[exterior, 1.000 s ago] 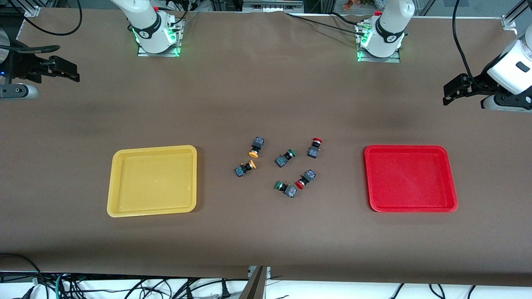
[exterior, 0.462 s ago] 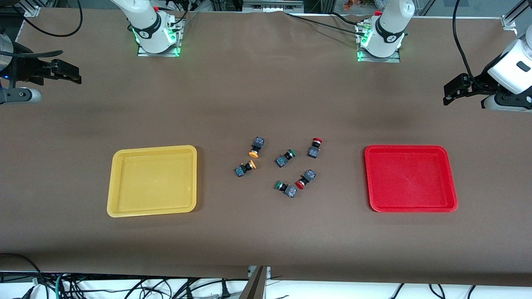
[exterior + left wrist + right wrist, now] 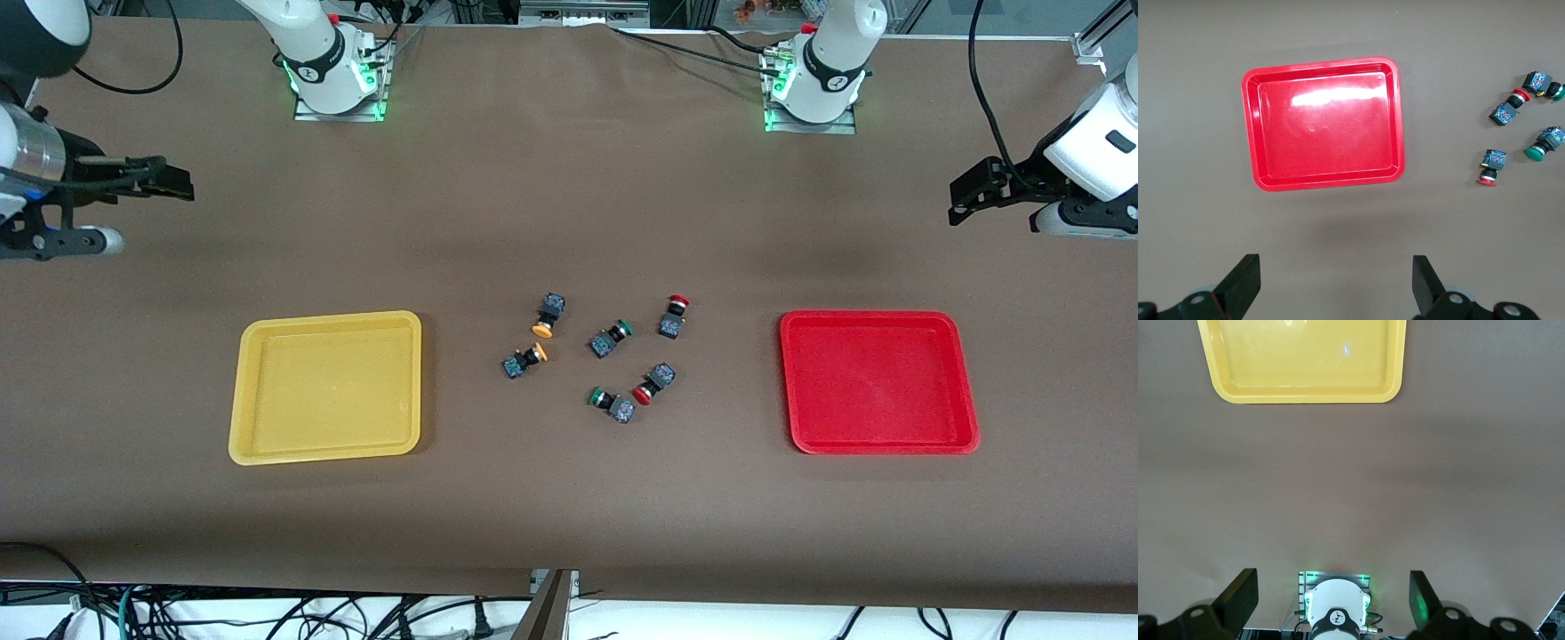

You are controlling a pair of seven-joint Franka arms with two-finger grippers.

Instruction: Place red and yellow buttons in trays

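Observation:
Two red buttons (image 3: 671, 317) (image 3: 654, 383) and two yellow buttons (image 3: 548, 316) (image 3: 523, 360) lie on their sides in a loose cluster at the table's middle. The yellow tray (image 3: 325, 387) lies toward the right arm's end and the red tray (image 3: 878, 382) toward the left arm's end; both hold nothing. My right gripper (image 3: 180, 188) is open, in the air at its end of the table, apart from the yellow tray (image 3: 1305, 360). My left gripper (image 3: 956, 203) is open, in the air at the other end. The left wrist view shows the red tray (image 3: 1325, 123) and both red buttons (image 3: 1489, 168) (image 3: 1508, 110).
Two green-capped buttons (image 3: 610, 338) (image 3: 612, 403) lie among the cluster, one touching a red button. The arm bases (image 3: 329, 76) (image 3: 813, 84) stand along the table's farthest edge. Bare brown table surrounds the trays.
My right gripper has swung and moved a little toward the table's middle and the front camera. The left arm, buttons and trays have not moved.

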